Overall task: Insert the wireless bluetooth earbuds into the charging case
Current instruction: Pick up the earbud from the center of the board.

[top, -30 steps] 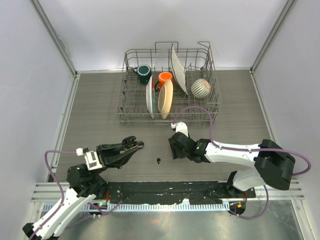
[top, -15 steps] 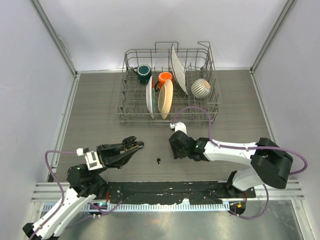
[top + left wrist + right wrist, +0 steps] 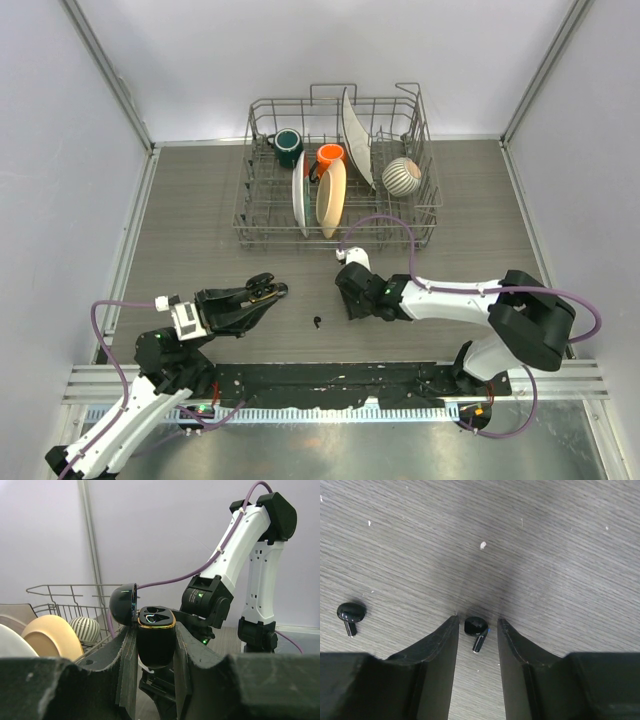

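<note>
My left gripper (image 3: 268,291) (image 3: 156,630) is shut on the black charging case (image 3: 156,642), held upright above the table. The case has a gold rim, and its lid (image 3: 124,605) is flipped open to the left. One small black earbud (image 3: 476,626) lies on the table between the fingertips of my right gripper (image 3: 477,620) (image 3: 349,303), with a narrow gap on each side. The right jaws are open and touch the tabletop. In the top view this earbud is hidden under the gripper. A second earbud (image 3: 351,612) (image 3: 318,322) lies loose on the table to the left.
A wire dish rack (image 3: 244,185) stands at the back middle, holding a green mug (image 3: 288,145), an orange mug (image 3: 331,155), plates (image 3: 331,195) and a striped bowl (image 3: 402,176). The right arm (image 3: 250,545) rises behind the case in the left wrist view.
The right jaws have narrowed around the earbud between them, and the right arm has edged slightly left. The left gripper and the case have not moved.
</note>
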`<state>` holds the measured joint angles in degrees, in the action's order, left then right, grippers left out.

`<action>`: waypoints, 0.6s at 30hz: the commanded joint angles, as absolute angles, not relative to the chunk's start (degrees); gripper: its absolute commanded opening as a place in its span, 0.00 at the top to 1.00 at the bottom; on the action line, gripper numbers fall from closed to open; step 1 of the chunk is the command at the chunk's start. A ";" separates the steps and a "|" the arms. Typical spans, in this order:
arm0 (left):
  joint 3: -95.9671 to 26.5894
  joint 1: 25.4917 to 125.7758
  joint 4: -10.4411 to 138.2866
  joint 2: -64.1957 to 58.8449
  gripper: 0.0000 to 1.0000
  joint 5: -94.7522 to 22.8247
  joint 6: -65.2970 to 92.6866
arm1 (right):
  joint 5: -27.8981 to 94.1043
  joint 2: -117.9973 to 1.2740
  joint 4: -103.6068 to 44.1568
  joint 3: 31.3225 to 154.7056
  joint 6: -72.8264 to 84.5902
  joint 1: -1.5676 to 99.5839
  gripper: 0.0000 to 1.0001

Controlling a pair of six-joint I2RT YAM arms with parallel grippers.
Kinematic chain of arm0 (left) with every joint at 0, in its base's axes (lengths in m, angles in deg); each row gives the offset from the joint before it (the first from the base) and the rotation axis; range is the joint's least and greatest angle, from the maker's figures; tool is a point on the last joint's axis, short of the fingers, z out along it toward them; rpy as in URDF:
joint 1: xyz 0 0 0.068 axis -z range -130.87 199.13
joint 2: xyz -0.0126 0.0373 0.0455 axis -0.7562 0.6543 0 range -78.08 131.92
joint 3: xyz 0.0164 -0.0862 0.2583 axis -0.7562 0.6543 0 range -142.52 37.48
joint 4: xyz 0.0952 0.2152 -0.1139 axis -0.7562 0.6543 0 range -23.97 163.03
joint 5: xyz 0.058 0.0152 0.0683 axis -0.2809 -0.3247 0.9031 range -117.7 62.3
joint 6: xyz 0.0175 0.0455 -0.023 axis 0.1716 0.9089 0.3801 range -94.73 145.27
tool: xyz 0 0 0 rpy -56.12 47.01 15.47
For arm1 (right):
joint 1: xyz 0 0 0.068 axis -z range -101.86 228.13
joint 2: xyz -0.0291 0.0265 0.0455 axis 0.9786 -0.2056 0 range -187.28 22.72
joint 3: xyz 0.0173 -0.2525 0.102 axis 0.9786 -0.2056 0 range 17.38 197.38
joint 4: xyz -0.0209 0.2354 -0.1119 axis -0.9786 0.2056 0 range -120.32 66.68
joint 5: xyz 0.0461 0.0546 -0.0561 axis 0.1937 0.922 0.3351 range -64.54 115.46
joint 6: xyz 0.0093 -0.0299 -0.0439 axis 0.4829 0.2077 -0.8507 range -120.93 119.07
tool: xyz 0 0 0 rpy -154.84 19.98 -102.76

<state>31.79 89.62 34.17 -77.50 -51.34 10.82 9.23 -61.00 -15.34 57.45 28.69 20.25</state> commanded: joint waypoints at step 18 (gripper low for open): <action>30.10 89.74 35.00 -79.93 1.00 -51.08 12.35 | 8.06 -62.27 -13.45 60.53 29.65 20.39 0.63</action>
<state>31.79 89.62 35.07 -77.50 -51.32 11.03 8.88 -62.82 -14.42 59.16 29.33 20.27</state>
